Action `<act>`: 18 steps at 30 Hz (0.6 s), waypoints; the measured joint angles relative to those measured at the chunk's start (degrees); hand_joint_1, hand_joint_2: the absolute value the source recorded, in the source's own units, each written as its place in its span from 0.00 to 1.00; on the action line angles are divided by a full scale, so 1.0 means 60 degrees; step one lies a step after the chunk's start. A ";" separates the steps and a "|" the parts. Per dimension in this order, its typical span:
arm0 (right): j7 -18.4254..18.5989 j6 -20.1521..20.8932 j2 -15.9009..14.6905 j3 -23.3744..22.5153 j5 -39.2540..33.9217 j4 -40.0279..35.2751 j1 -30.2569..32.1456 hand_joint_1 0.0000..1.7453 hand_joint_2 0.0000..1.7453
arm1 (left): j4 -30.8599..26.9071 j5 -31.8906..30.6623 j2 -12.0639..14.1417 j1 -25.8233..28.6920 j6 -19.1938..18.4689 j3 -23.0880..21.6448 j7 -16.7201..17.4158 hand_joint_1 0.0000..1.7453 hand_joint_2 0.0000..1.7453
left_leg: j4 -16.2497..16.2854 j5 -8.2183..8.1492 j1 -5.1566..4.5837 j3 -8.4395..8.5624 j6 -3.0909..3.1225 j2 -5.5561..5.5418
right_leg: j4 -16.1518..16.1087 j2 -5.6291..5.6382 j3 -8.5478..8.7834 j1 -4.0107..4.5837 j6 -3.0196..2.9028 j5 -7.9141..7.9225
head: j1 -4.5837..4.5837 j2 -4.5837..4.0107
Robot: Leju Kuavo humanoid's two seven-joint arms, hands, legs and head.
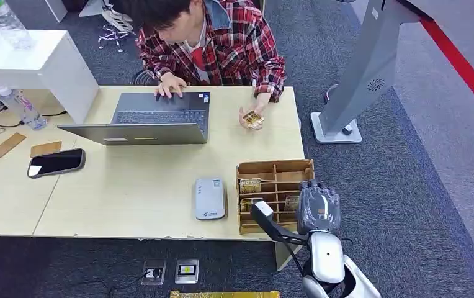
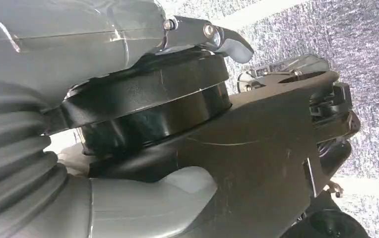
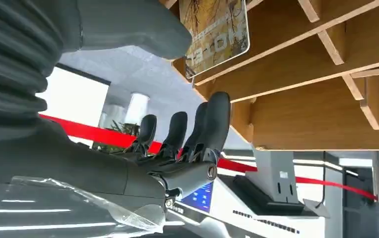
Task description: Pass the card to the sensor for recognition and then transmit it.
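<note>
Grey carpet surrounds a pale wooden table (image 1: 141, 205), and the robot's right hand (image 1: 319, 208) rises from below at the table's right end. Its dark fingers (image 3: 212, 124) are spread apart and straight, holding nothing, with the thumb (image 3: 128, 25) set off to one side. The hand hovers at the right edge of a wooden divided box (image 1: 276, 194); whether it touches the box is unclear. Just past the thumb, in the right wrist view, a yellow-brown card (image 3: 217, 32) stands tilted in one compartment of that box. Another card (image 1: 250, 185) lies in a compartment further left of the hand. Beside the box, further left again, a grey card sensor (image 1: 210, 198) lies flat on the table. The left hand (image 2: 128, 29) shows close against dark parts of the robot's body, and its thumb and a finger can be made out. Beyond the right hand, a person in a plaid shirt (image 1: 222, 46) sits at an open laptop (image 1: 144, 119), holding a card (image 1: 252, 118) in one hand. Far left of the hand lies a phone (image 1: 56, 162).
</note>
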 joint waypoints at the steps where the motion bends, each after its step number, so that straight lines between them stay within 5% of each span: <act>1: 0.0000 0.0003 0.0000 0.0000 0.0000 0.0000 0.0000 0.51 1.00 | 0.0000 0.0000 0.0000 0.0000 0.0000 0.0000 0.0000 0.00 1.00 | 0.0000 0.0000 0.0000 0.0000 0.0000 0.0000 | 0.0000 0.0000 0.0000 0.0000 0.0000 0.0000 | 0.0000 0.0000; 18: -0.0321 -0.0004 0.0113 0.0066 -0.0179 0.0295 -0.0001 0.52 1.00 | 0.0000 0.0000 -0.0011 -0.0001 -0.0004 0.0000 0.0000 0.00 1.00 | 0.0000 0.0000 0.0000 -0.0001 0.0000 -0.0001 | 0.0000 -0.0002 0.0001 0.0000 0.0000 0.0000 | 0.0000 0.0000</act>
